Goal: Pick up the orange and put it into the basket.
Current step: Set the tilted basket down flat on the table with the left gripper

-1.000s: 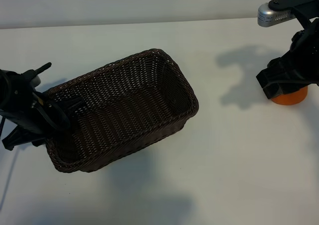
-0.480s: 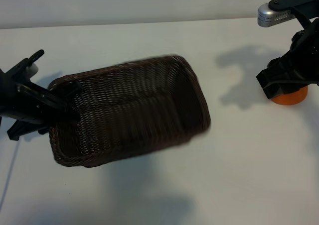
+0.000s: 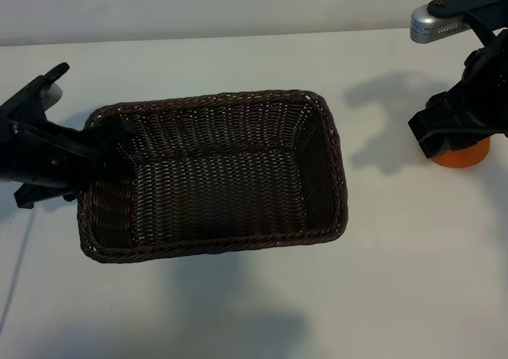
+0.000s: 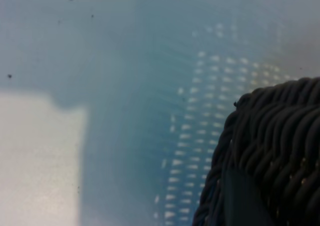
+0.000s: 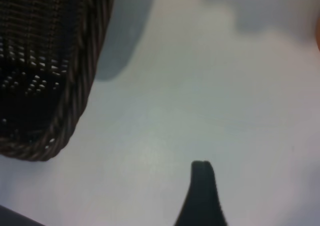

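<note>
The dark-brown woven basket [image 3: 214, 252] is held up off the white table, left of centre, its long sides running left to right. My left gripper [image 3: 107, 148] is shut on the rim of its left end. In the left wrist view one dark finger [image 4: 240, 201] presses against the woven wall [image 4: 280, 136]. The orange [image 3: 464, 154] sits on the table at the far right, mostly hidden under my right gripper [image 3: 456, 133], which hangs well above the table and to one side. That gripper is open, with one bare finger [image 5: 202, 186] showing above the table and nothing against it.
A silver camera mount [image 3: 432, 21] sticks out above the right arm. White table lies between the basket's right end [image 5: 75, 96] and the orange, and in front of the basket. The table's back edge runs along the top.
The left gripper has swung the basket round from a slanted pose to hang nearly square in the air. The right gripper and the orange have not moved.
</note>
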